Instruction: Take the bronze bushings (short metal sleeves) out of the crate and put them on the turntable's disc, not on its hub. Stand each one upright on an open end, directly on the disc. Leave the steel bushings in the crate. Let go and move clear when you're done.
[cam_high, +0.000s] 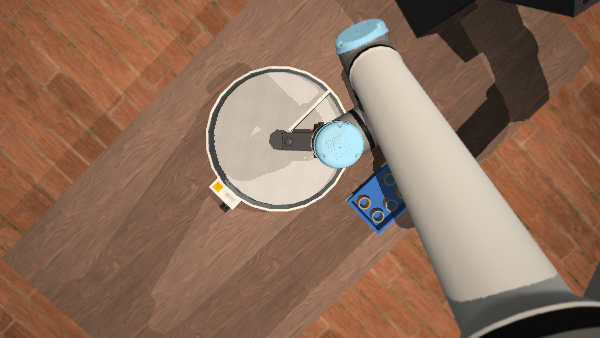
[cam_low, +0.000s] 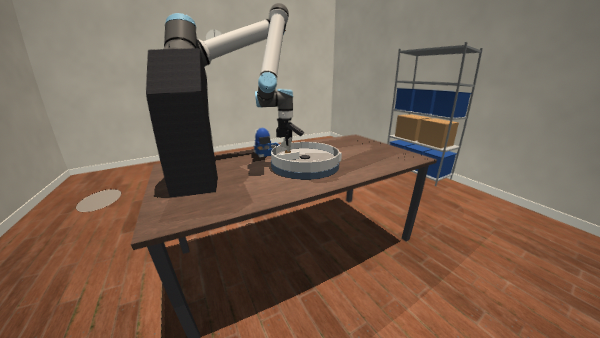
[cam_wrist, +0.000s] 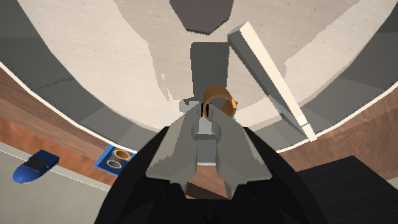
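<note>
My gripper (cam_wrist: 204, 103) is shut on the wall of a bronze bushing (cam_wrist: 213, 95), one jaw inside the ring and one outside. The bushing is over the turntable's disc (cam_high: 245, 110) (cam_wrist: 100, 40), near the rim on the crate side; whether it touches the disc I cannot tell. The dark hub (cam_wrist: 202, 15) (cam_low: 305, 157) is at the disc's middle. The blue crate (cam_high: 352, 199) holds a bronze bushing (cam_high: 358, 202) (cam_wrist: 116, 154) in a corner, another partly hidden by the arm, and several steel bushings, one (cam_high: 372, 216) (cam_wrist: 109, 164) near the first bronze one.
A white bar (cam_high: 310, 111) (cam_wrist: 270, 70) runs from near the hub to the rim, beside the gripper. A raised wall (cam_low: 320, 163) surrounds the disc. A small labelled box (cam_high: 228, 197) is on its outside. A black pedestal (cam_low: 182, 130) and a blue figure (cam_low: 262, 136) are nearby.
</note>
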